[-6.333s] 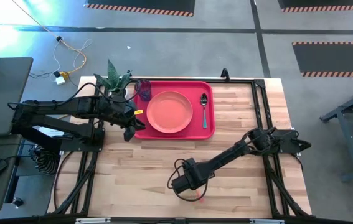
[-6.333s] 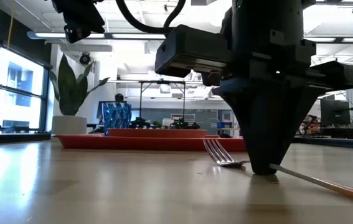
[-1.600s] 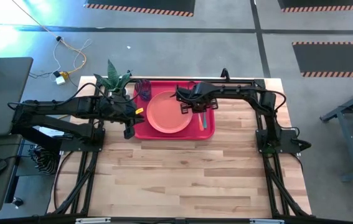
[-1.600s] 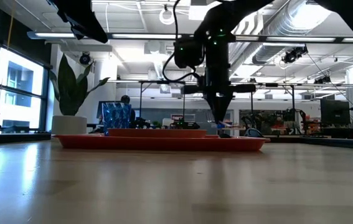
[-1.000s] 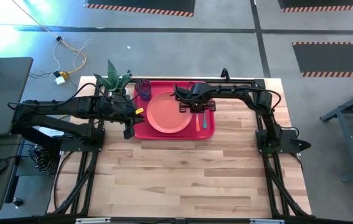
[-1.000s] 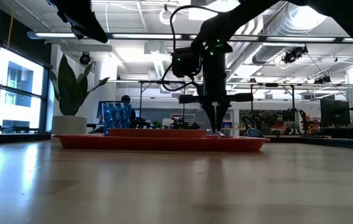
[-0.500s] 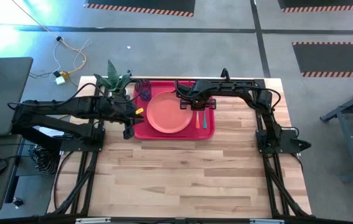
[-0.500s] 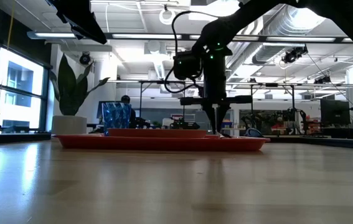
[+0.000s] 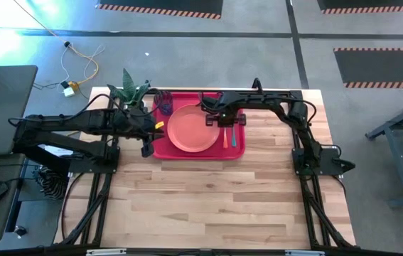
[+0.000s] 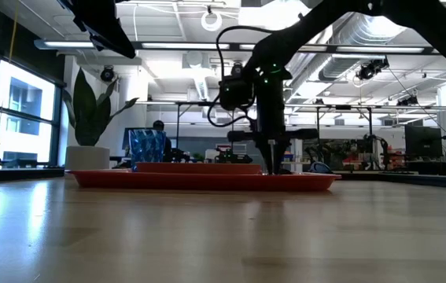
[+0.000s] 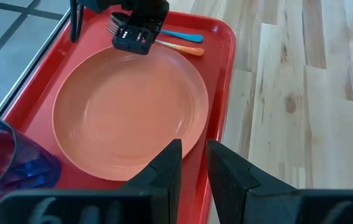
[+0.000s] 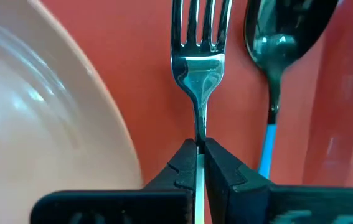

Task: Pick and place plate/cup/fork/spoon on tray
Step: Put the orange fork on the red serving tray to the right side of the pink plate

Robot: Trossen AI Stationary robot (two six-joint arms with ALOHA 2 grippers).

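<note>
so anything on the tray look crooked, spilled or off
Nothing stands out. The plate lies flat on the tray, with the cup upright at its corner. The fork and spoon lie side by side, parallel, beside the plate. The right gripper is shut on the fork's neck.

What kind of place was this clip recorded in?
Probably a robotics lab or workshop, not a home. The wooden table stands on a grey floor with striped hazard markings, the low view shows exposed ceiling ducts, and a monitor sits in the open room behind.
</note>
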